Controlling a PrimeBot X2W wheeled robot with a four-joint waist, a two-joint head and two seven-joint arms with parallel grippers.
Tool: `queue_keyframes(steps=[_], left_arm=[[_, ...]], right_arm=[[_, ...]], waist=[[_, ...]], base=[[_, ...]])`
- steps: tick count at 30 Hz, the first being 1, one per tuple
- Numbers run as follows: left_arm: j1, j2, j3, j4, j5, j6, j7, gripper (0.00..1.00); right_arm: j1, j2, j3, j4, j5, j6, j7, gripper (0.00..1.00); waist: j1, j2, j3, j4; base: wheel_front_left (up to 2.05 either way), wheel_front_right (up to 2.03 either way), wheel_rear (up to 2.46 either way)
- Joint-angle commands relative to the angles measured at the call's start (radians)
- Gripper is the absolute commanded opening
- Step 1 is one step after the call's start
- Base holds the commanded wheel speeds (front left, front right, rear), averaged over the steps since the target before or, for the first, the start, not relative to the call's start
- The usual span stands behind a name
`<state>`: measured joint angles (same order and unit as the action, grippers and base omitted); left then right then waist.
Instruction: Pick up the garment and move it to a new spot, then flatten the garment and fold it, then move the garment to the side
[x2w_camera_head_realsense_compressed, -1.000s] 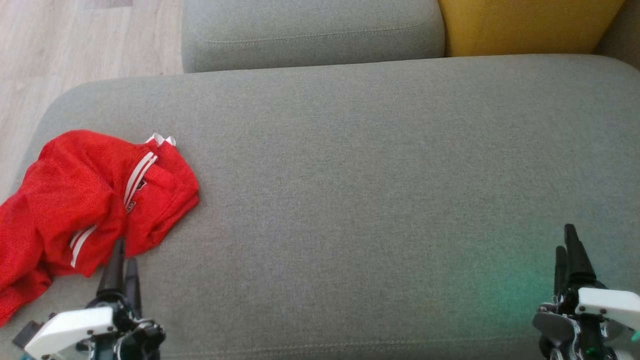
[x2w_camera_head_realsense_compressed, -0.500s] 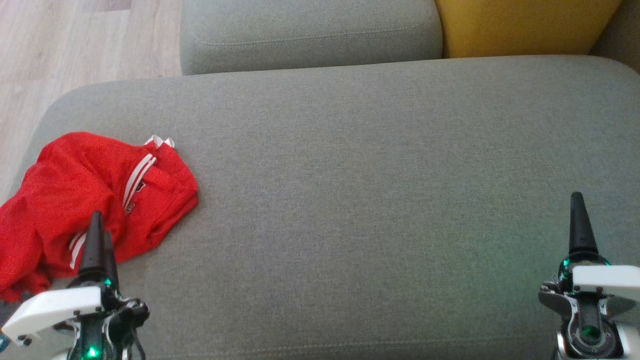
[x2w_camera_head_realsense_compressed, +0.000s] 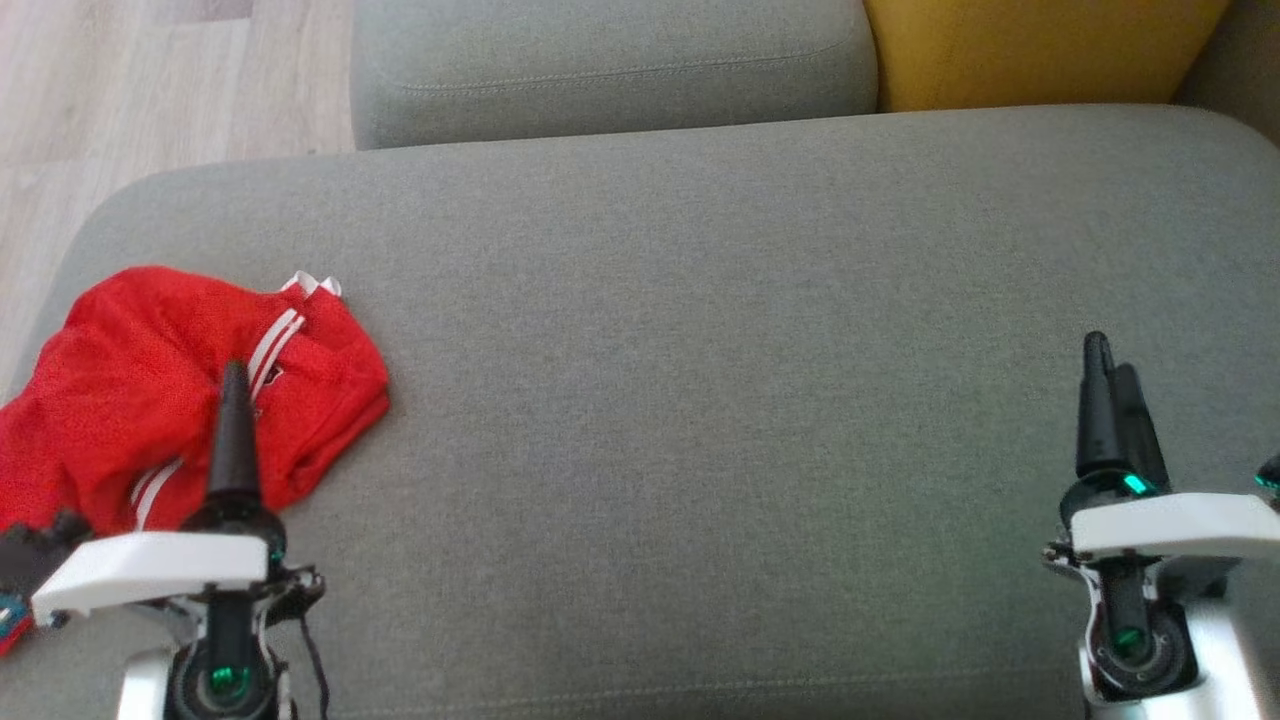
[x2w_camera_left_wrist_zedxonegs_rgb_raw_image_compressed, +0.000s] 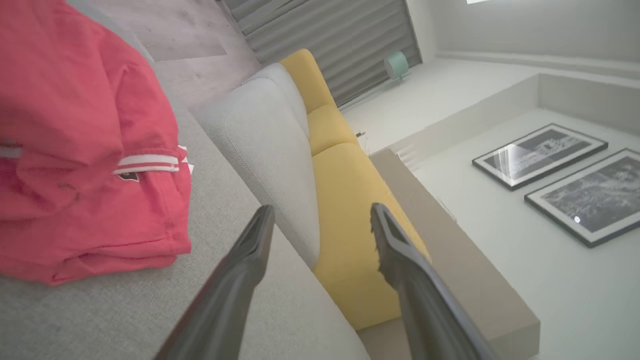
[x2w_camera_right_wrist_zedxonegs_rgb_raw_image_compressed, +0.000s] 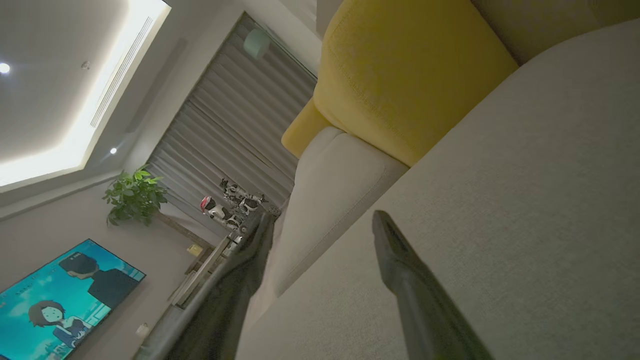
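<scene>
Head view: left gripper (x2w_camera_head_realsense_compressed: 235, 378), jaws wide, is advancing over the red sports shorts (x2w_camera_head_realsense_compressed: 130, 400); pickup is nearing. Right gripper (x2w_camera_head_realsense_compressed: 1111, 355) is gaping wide too.

The left gripper (x2w_camera_left_wrist_zedxonegs_rgb_raw_image_compressed: 322, 210), jaws standing wide and empty, is hovering just beside a crumpled red garment (x2w_camera_left_wrist_zedxonegs_rgb_raw_image_compressed: 85, 150) lying on the grey sofa seat (x2w_camera_left_wrist_zedxonegs_rgb_raw_image_compressed: 150, 315), yellow cushions (x2w_camera_left_wrist_zedxonegs_rgb_raw_image_compressed: 345, 200) sitting farther off.
</scene>
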<state>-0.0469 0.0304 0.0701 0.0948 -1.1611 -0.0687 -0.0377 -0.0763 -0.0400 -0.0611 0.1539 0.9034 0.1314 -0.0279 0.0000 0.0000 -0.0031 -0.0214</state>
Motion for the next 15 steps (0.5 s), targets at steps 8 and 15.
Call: queue_keyframes(steps=[8, 15], left_arm=[[-0.049, 0.013, -0.06, -0.071, 0.236, 0.013, -0.029, 1.0], [-0.045, 0.037, -0.135, -0.062, 0.438, 0.051, -0.049, 1.0]], right_arm=[[-0.062, -0.007, 0.059, -0.055, -0.182, 0.0, -0.037, 1.0], [-0.066, -0.007, 0.087, -0.046, -0.32, 0.0, -0.057, 1.0]], waist=[[0.0, 0.0, 0.001, -0.005], [0.0, 0.0, -0.002, -0.012]], base=[[0.0, 0.0, 0.0], [0.0, 0.0, 0.0]])
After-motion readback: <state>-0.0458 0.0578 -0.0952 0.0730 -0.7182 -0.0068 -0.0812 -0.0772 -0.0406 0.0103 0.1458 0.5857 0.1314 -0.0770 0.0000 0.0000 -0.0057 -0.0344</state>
